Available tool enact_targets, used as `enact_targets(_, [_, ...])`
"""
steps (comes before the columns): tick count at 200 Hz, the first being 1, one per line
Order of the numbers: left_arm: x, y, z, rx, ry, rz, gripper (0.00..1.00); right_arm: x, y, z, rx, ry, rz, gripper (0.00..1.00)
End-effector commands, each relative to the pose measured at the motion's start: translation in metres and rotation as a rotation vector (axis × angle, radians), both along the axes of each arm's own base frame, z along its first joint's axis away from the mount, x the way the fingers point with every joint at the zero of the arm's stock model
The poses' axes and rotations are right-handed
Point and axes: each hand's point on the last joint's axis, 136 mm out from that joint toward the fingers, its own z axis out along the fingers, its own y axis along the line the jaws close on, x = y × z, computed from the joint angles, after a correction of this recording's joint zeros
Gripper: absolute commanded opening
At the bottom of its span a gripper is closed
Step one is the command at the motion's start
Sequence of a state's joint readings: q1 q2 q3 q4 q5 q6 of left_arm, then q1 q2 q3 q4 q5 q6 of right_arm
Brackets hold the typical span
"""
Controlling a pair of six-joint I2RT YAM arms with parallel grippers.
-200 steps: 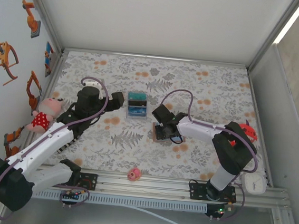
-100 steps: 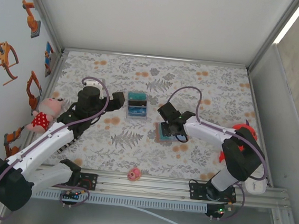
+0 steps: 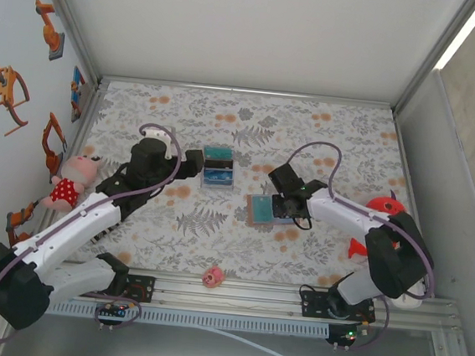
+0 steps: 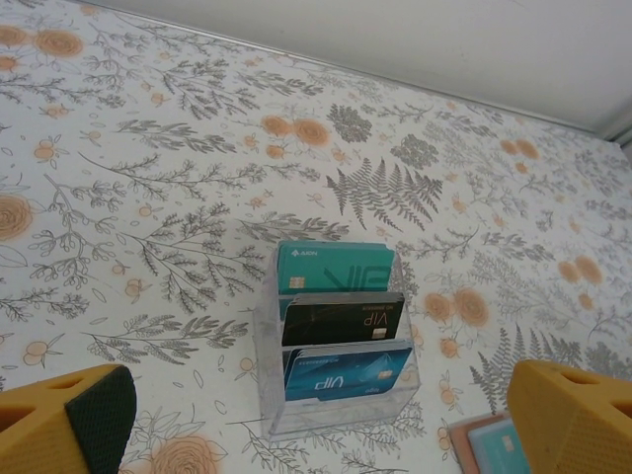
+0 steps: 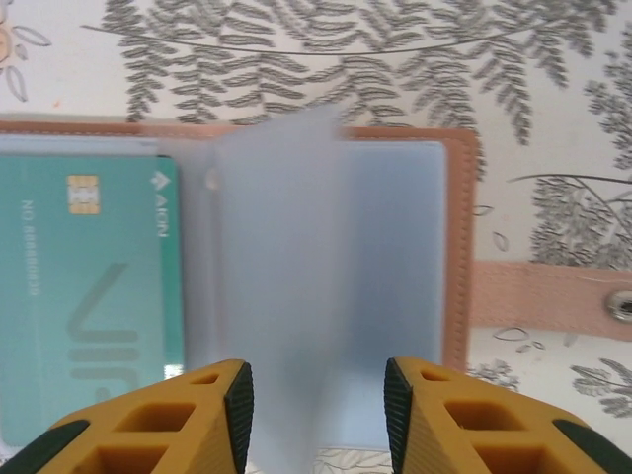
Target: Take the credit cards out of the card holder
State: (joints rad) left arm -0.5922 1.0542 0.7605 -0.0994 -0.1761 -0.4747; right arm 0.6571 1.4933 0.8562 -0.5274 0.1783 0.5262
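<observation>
While the right gripper point(image 5: 316, 410) hangs low over the opened card holder point(image 5: 459, 247), centre-right in the overhead frame, note that its yellow fingers point(image 5: 148, 430) stand partly spread. A blurred pale pocket leaf point(image 5: 281, 257) rises in the gap between them and is not clamped, and one teal card point(image 5: 89, 296) lies in the holder's left-hand pocket. You will find the left gripper point(image 3: 193, 164) fully released just left of a clear stand point(image 4: 267, 336), up and left of the holder, carrying three credit cards point(image 4: 341, 318) in tiers: teal at the back, dark in the middle, blue in front.
</observation>
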Motion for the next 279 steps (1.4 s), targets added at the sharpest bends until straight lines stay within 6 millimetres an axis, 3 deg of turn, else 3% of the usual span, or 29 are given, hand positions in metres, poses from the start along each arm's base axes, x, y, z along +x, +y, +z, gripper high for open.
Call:
enact_targets(1, [0.003, -0.009, 0.013, 0.058, -0.053, -0.017, 0.97, -0.006, -0.016, 0.0, 0.007, 0.01, -0.054, 0.39])
enact_targets(55, [-0.012, -0.041, -0.01, 0.167, -0.029, -0.067, 0.97, -0.008, -0.046, -0.012, 0.057, 0.043, -0.15, 0.39])
enact_targets(82, [-0.023, -0.065, -0.028, 0.209, -0.018, -0.127, 0.97, -0.006, -0.049, -0.003, 0.104, 0.028, -0.173, 0.37])
enact_targets(118, [-0.032, -0.092, -0.06, 0.207, 0.048, -0.177, 0.97, -0.001, -0.036, 0.021, 0.215, -0.009, -0.154, 0.29])
enact_targets(153, [-0.039, -0.119, -0.088, 0.224, 0.085, -0.232, 0.97, -0.003, -0.007, 0.033, 0.378, 0.001, -0.088, 0.17])
enact_targets(173, [-0.041, -0.13, -0.103, 0.258, 0.103, -0.257, 0.97, -0.003, 0.009, 0.036, 0.467, 0.018, -0.052, 0.15])
enact_targets(207, [-0.044, -0.145, -0.123, 0.329, 0.115, -0.307, 0.97, -0.003, 0.024, 0.031, 0.534, 0.056, -0.023, 0.16])
enact_targets(279, [-0.05, -0.164, -0.151, 0.437, 0.143, -0.368, 0.97, -0.002, 0.033, 0.002, 0.542, 0.15, -0.033, 0.16])
